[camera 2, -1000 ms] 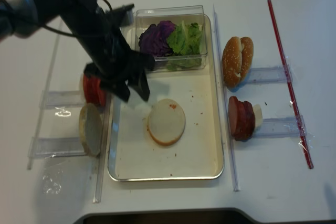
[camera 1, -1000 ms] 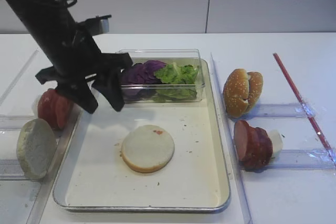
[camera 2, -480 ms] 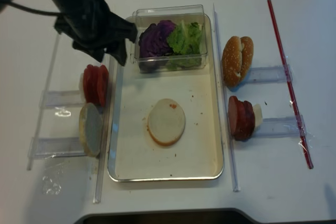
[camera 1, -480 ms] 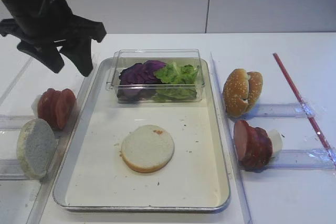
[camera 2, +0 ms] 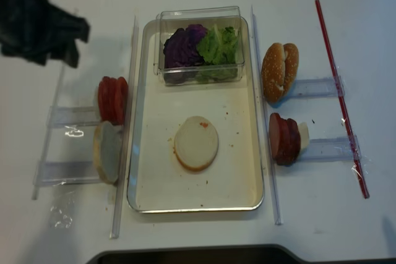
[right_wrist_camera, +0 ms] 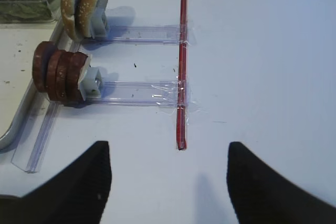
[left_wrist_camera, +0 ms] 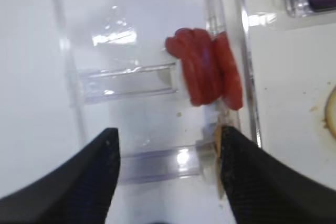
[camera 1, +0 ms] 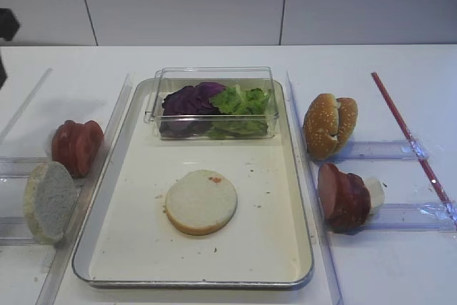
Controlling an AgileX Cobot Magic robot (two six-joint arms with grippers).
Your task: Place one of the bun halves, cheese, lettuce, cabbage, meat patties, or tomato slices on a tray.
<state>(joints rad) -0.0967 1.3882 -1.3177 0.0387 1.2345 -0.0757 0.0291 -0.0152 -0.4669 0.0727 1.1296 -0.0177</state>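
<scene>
A flat bun half lies white face up on the silver tray, free of any gripper. Purple cabbage and green lettuce sit in a clear box at the tray's back. Left of the tray, tomato slices stand on edge, and meat patties stand to its right. No cheese is in view. My left gripper hovers open and empty over the table near the tomato slices. Over bare table my right gripper is open, the patties ahead to its left.
A greyish-pale bun half stands in front of the tomatoes. Sesame bun tops stand behind the patties. Clear plastic rails hold the stacks, and a red stick lies along the right. The left arm is a dark blur at the far left.
The left arm has swung up and away from over the tray to the far back left, its gripper staying open. The bun half has not moved.
</scene>
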